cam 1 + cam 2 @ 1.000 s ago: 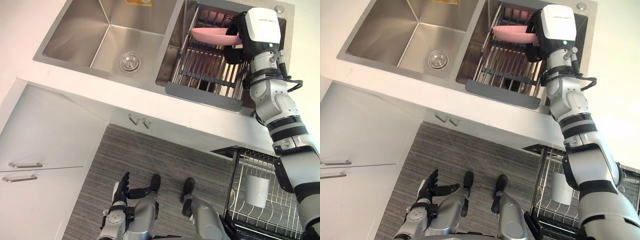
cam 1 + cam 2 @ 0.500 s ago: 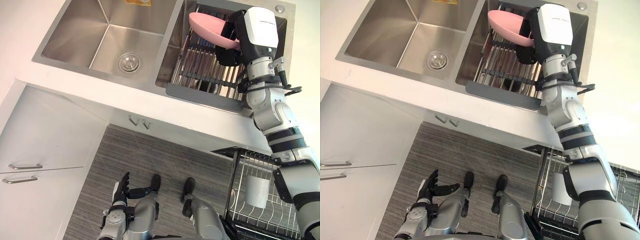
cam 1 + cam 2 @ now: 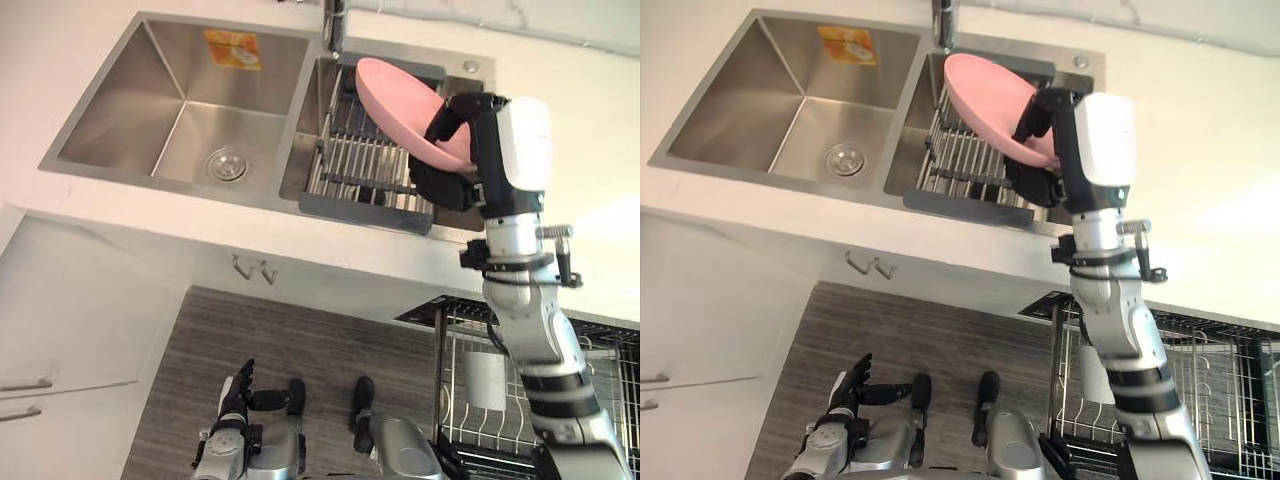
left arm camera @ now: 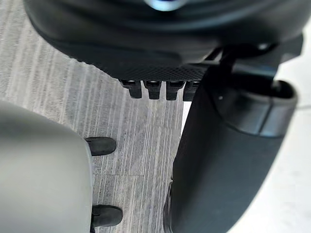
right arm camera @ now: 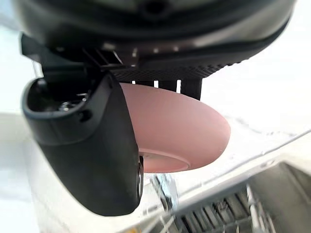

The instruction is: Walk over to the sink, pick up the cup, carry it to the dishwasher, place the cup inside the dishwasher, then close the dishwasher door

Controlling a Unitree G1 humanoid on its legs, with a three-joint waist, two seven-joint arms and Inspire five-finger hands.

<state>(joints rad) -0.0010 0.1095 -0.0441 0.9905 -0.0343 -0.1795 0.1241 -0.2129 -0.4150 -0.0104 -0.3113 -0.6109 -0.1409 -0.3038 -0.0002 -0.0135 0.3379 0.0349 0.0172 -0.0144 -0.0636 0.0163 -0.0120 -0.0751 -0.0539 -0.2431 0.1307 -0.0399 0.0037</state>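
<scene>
A shallow pink bowl (image 3: 395,105) hangs tilted above the wire rack (image 3: 355,165) in the sink's right basin. My right hand (image 3: 450,165) is shut on its near rim, thumb (image 5: 92,160) on one face and fingers behind the other. The bowl (image 5: 180,131) shows past the thumb in the right wrist view. It is a bowl, not a cup. My left hand (image 3: 235,400) hangs low over the floor, open and holding nothing, its fingers (image 4: 155,89) straight.
The steel double sink (image 3: 150,110) sits in a white counter, with a faucet (image 3: 335,25) at the back. A pulled-out dishwasher rack (image 3: 590,400) at lower right holds a white cup (image 3: 483,380). White cabinets (image 3: 80,320) stand at the left.
My right hand has lifted the pink bowl off the rack, tilted it and brought it nearer and to the right. The camera has shifted too. The left hand stayed low.
</scene>
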